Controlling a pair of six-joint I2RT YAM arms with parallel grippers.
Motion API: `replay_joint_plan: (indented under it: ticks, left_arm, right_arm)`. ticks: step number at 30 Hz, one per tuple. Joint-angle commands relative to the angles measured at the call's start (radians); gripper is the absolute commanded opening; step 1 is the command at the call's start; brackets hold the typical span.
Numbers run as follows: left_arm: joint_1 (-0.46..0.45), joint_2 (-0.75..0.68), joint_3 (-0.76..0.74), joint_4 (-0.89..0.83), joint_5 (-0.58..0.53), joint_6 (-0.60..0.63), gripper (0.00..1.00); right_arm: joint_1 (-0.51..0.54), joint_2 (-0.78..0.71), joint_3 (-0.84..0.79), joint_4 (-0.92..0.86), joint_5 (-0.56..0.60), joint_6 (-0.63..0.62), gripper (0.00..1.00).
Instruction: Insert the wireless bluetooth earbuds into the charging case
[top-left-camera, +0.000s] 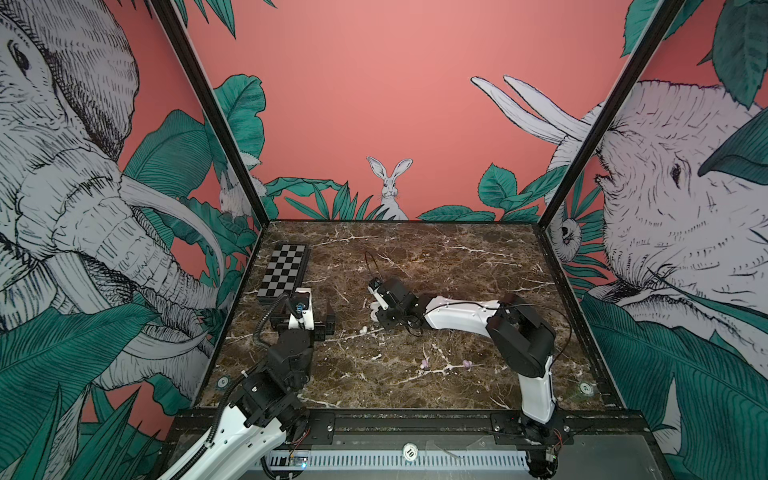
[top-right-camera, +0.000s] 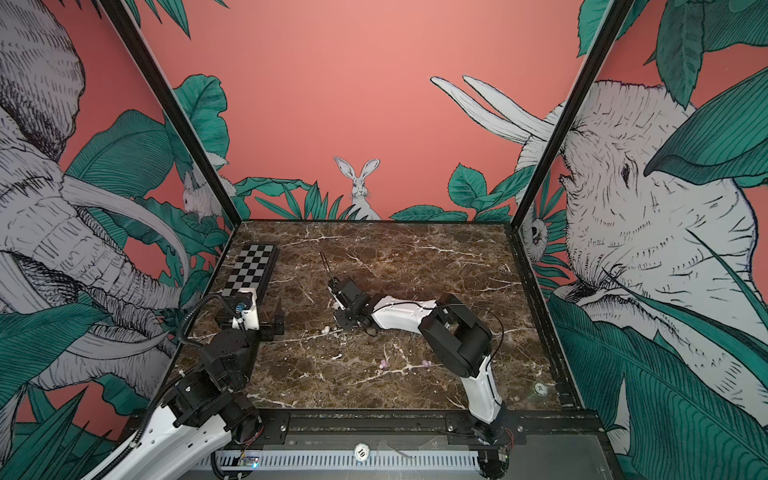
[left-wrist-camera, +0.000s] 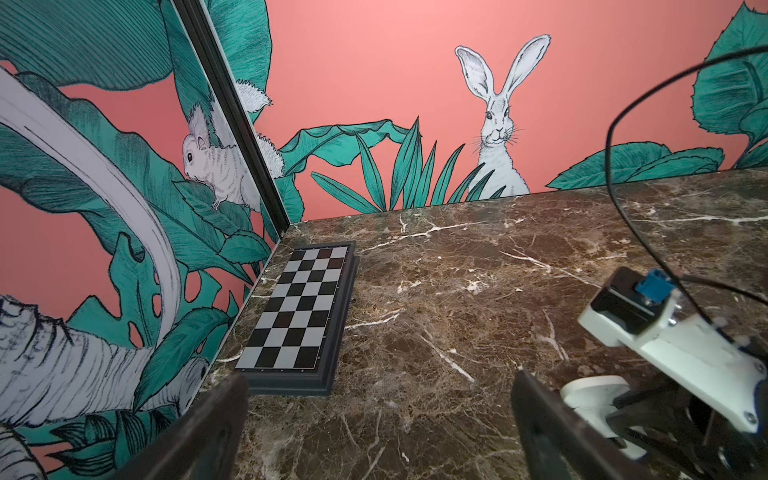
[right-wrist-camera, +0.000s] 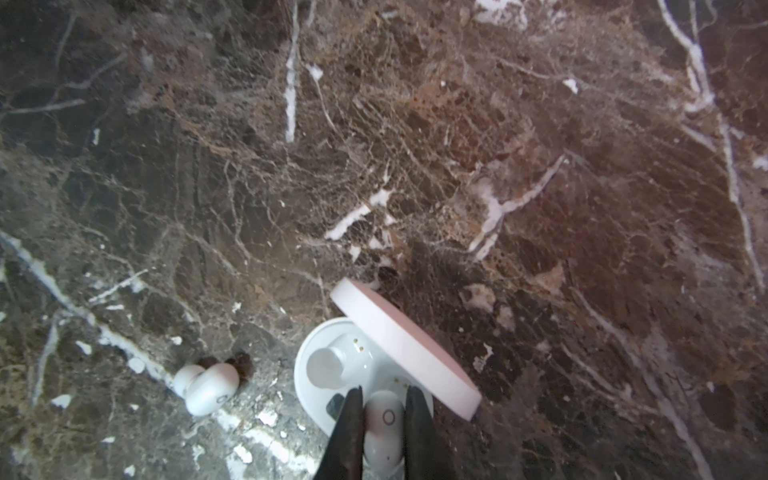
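Right now one white charging case (right-wrist-camera: 303, 382) stands on the bench (right-wrist-camera: 457, 124) with its lid (right-wrist-camera: 407, 349) swung open. The right gripper (right-wrist-camera: 385, 392) has its jaws drawn narrow on a white earbud (right-wrist-camera: 384, 419), holding it at one well of the case. I cannot tell whether the bud is fully seated. The other well (right-wrist-camera: 328, 365) is bare, with its small gold contacts showing.

A second white earbud (right-wrist-camera: 206, 388) lies on the bench just beside the case, not touching it. In both top views a lilac earbud (top-left-camera: 424, 364) and a second lilac earbud (top-left-camera: 466, 364) lie nearer the front edge. They are apart from each other and well apart from the case.

That makes four earbuds, two white and two lilac, and one case in view.

The left gripper (left-wrist-camera: 378, 376) hangs above the bench with its jaws wide and nothing between them. It is near a folded chessboard (left-wrist-camera: 299, 307) that lies flat by the left wall.
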Motion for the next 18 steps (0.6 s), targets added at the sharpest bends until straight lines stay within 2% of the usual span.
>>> replay_joint_plan:
  ticks: [1,18]
  left_arm:
    - [0.007,0.006,-0.012,0.027,-0.006,-0.002,0.99]
    - [0.009,0.008,-0.014,0.029,-0.003,0.000,0.99]
  right_arm:
    - [-0.006,0.017,-0.002,0.025,0.010,-0.006,0.00]
    - [-0.017,0.036,-0.009,0.029,0.006,-0.011,0.00]
